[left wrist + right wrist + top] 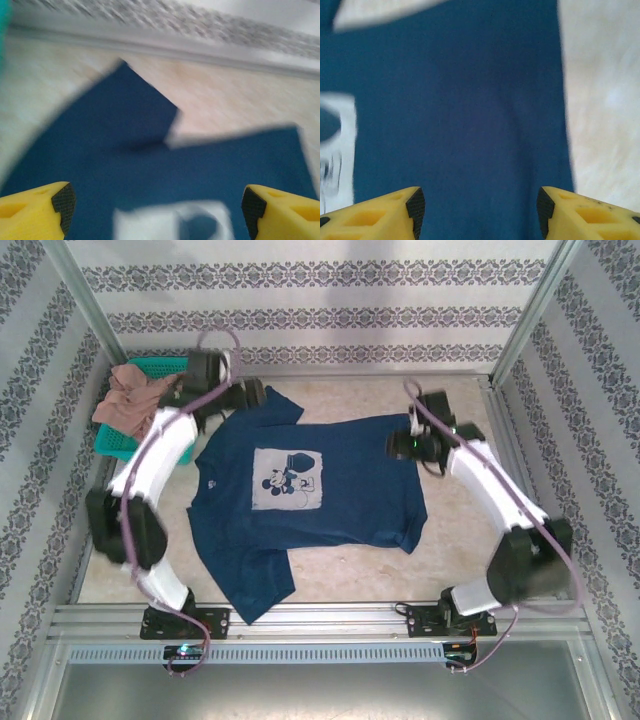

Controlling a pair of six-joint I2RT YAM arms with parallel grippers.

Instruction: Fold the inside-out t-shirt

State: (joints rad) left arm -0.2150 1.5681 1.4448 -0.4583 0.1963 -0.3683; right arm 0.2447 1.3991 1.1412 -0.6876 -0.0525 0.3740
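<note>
Since the t-shirt lies spread flat in the middle of the worktop with its print facing up, the top view suggests it is laid out ready for a first fold. Its long axis runs across the frame, collar toward the left and hem toward the right, with one sleeve pointing to the upper edge and one to the lower. The left pincer hangs by the upper sleeve and the right pincer by the hem's upper corner, probably to take two points along one side. A basket holding a tan garment sits at upper left.

From the left wrist, the fingers stand wide apart over blue cloth, gripping nothing.

From the right wrist, the fingers are parted too, empty, above the shirt near its edge.
</note>
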